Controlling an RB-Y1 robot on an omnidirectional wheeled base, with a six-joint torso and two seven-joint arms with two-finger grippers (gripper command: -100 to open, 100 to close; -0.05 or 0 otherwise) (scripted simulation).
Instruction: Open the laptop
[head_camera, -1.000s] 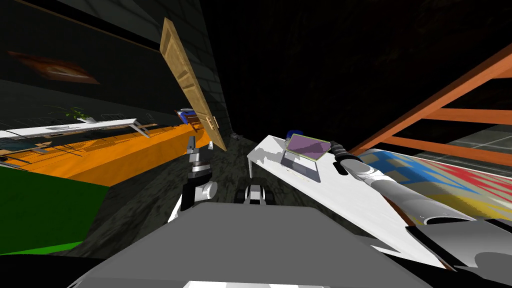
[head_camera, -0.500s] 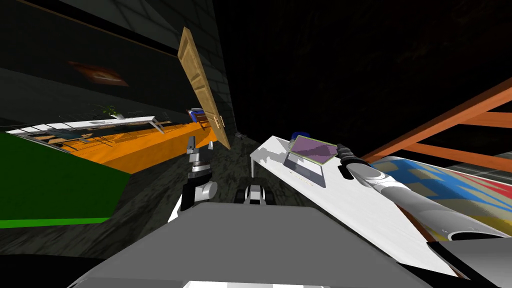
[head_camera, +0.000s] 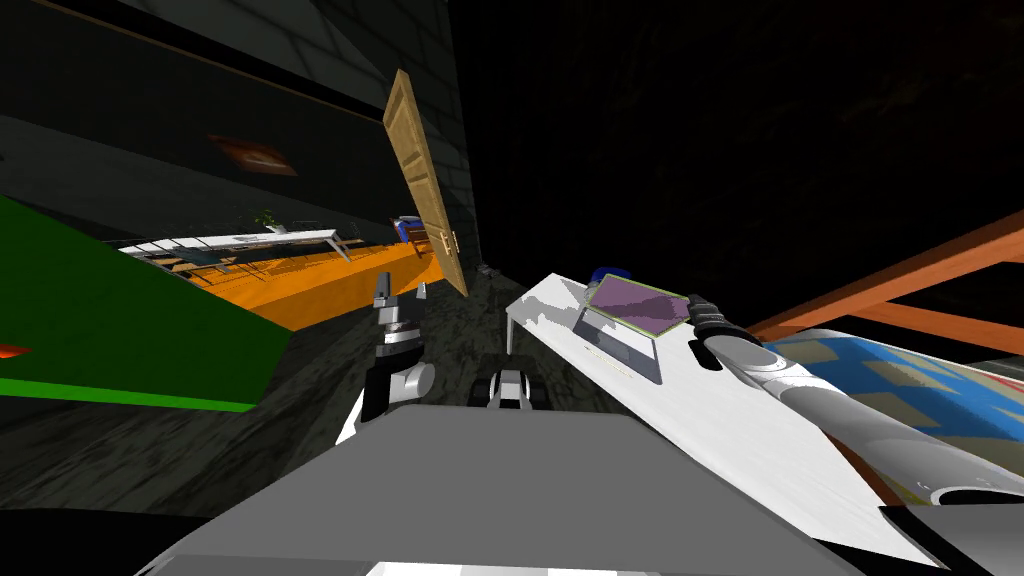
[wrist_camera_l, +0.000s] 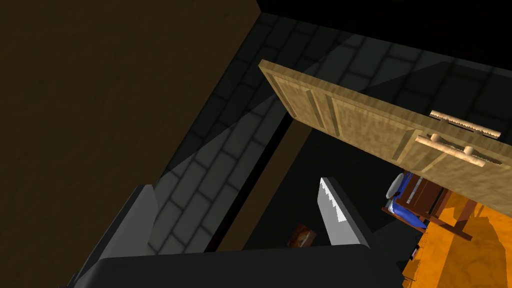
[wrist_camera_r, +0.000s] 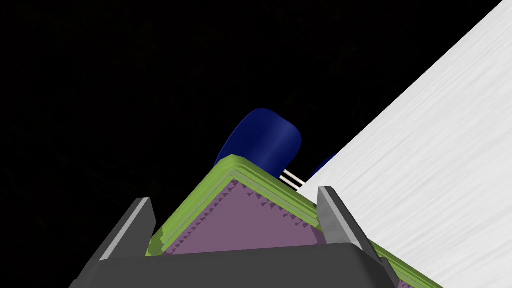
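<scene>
A laptop (head_camera: 632, 322) sits on a white table (head_camera: 720, 400) to my right. Its purple lid with a green rim (head_camera: 641, 306) is raised off the grey base (head_camera: 622, 349). My right gripper (head_camera: 692, 304) is at the lid's far right edge. In the right wrist view a corner of the lid (wrist_camera_r: 240, 225) lies between the fingers of the right gripper (wrist_camera_r: 235, 195), which stand open and apart from the lid's sides. My left gripper (head_camera: 400, 289) is held up in front of my chest, away from the table, and in its wrist view this left gripper (wrist_camera_l: 236, 184) is open and empty.
A dark blue chair (wrist_camera_r: 265, 140) stands behind the table's far end. A wooden door (head_camera: 425, 190) stands ajar ahead, with an orange floor (head_camera: 330, 285) beyond. A green block (head_camera: 120, 320) is at the left. A patterned bed (head_camera: 900, 385) with an orange-brown frame (head_camera: 900, 275) lies right of the table.
My head view has swung, so the door, the green block and the table have all shifted rightward in it. The right gripper stays at the lid's edge, still open.
</scene>
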